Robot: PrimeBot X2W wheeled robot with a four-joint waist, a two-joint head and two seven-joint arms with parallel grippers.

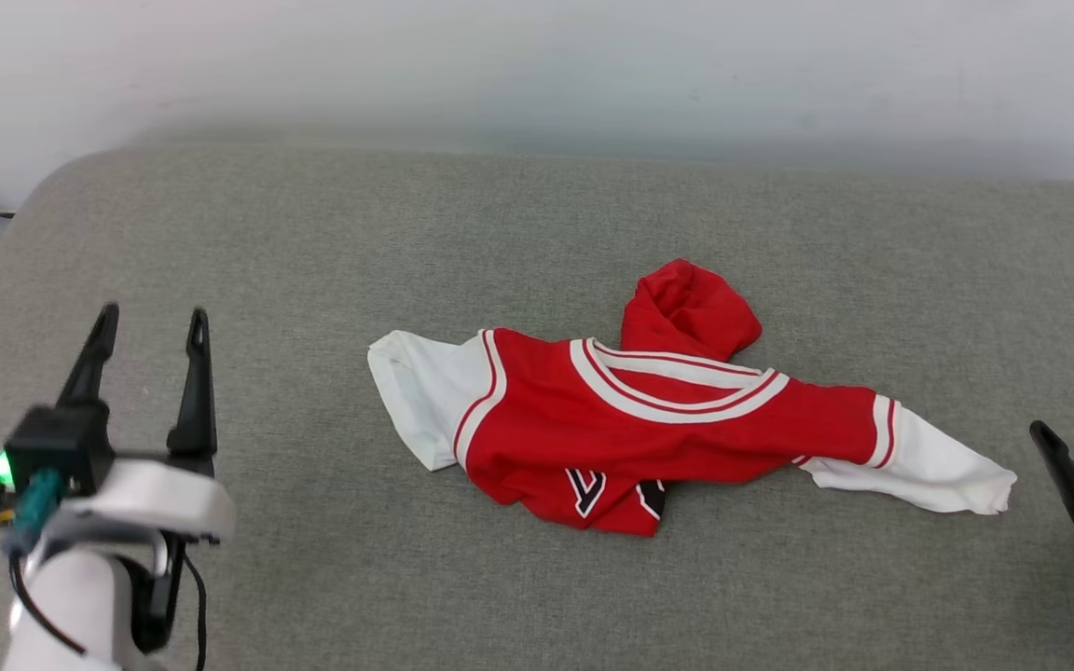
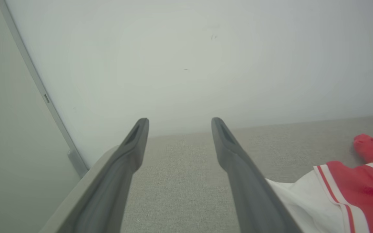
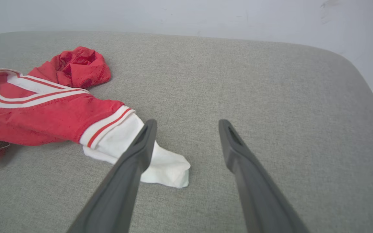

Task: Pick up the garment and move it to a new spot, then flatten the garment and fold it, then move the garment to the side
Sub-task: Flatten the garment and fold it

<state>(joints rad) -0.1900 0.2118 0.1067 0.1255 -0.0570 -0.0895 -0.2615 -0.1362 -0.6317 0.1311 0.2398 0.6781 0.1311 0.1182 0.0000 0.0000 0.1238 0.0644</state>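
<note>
Grey fabric surface [image 1: 313, 233] holds a crumpled red T-shirt [image 1: 649, 429] with white sleeves, centre. Left gripper [image 1: 155, 315] and right gripper [image 1: 1072, 425]: fingers apart, empty.

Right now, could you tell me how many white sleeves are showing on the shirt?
2. One sleeve lies at the shirt's left end, toward the left gripper; the other sleeve lies at its right end, cuff near the right gripper.
</note>
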